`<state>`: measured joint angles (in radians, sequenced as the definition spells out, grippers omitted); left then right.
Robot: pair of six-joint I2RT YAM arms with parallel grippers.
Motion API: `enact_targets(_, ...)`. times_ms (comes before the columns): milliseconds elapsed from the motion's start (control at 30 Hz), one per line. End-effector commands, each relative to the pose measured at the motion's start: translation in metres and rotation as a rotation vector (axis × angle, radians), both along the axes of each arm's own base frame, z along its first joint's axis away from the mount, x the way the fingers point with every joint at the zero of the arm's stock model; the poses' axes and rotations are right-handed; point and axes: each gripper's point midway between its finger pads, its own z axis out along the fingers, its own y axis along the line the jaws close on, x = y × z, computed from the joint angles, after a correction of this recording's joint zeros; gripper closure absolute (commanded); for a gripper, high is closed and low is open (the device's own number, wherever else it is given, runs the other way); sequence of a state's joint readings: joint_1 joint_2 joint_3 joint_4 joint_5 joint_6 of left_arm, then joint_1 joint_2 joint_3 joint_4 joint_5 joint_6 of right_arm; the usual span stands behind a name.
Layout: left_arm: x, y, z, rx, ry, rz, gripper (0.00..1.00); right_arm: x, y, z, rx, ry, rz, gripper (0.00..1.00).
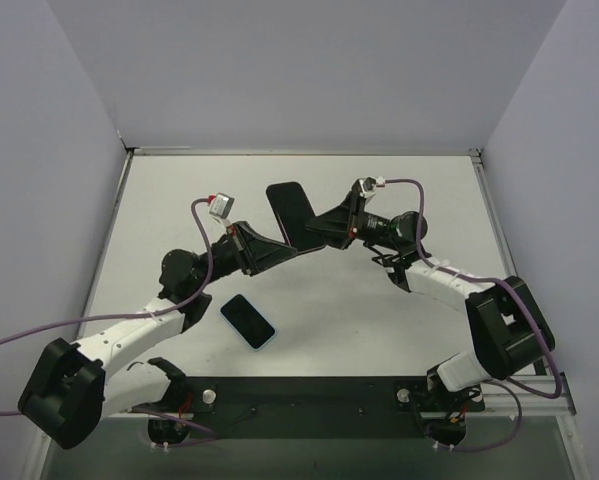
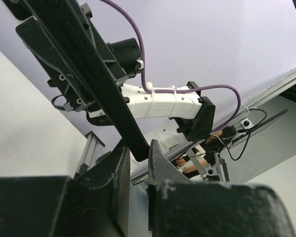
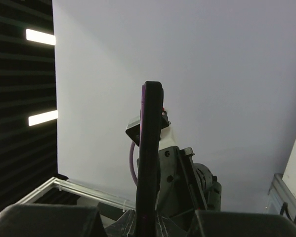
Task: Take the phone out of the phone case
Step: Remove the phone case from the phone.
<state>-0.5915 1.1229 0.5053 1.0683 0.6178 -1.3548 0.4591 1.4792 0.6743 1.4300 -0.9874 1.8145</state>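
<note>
A light-blue phone (image 1: 247, 321) is lying screen-up on the white bench (image 1: 379, 330), nearest the arm bases, out of its case and touching nothing; beyond it, the left jaws are pinching the lower end of the black phone case (image 1: 289, 210), narrowed almost fully, a finger against each face; the case is hanging tilted above the bench between both arms; slightly farther, the right jaws are clamping its other edge, nearly closed.

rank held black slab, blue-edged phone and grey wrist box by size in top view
1-2. black slab and blue-edged phone: look alike; slab is raised nearer the camera, so unranked
3. grey wrist box
</note>
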Motion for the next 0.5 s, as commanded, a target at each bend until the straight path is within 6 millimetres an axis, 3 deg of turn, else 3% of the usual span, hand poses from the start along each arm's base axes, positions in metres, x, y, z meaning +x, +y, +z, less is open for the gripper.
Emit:
enact_targets(0,-0.078,0.030,0.126,-0.260,-0.583,-0.045,1.00,-0.024,0.024,0.018,0.109,-0.125,0.068,1.00)
enact_targets(233,-0.085,0.034,0.137,-0.287,-0.627,-0.056,1.00,-0.029,0.039,0.015,0.110,-0.104,0.106,1.00)
enact_targets(467,-0.088,0.036,0.145,-0.280,-0.659,-0.049,1.00,-0.030,0.039,0.013,0.113,-0.083,0.098,1.00)
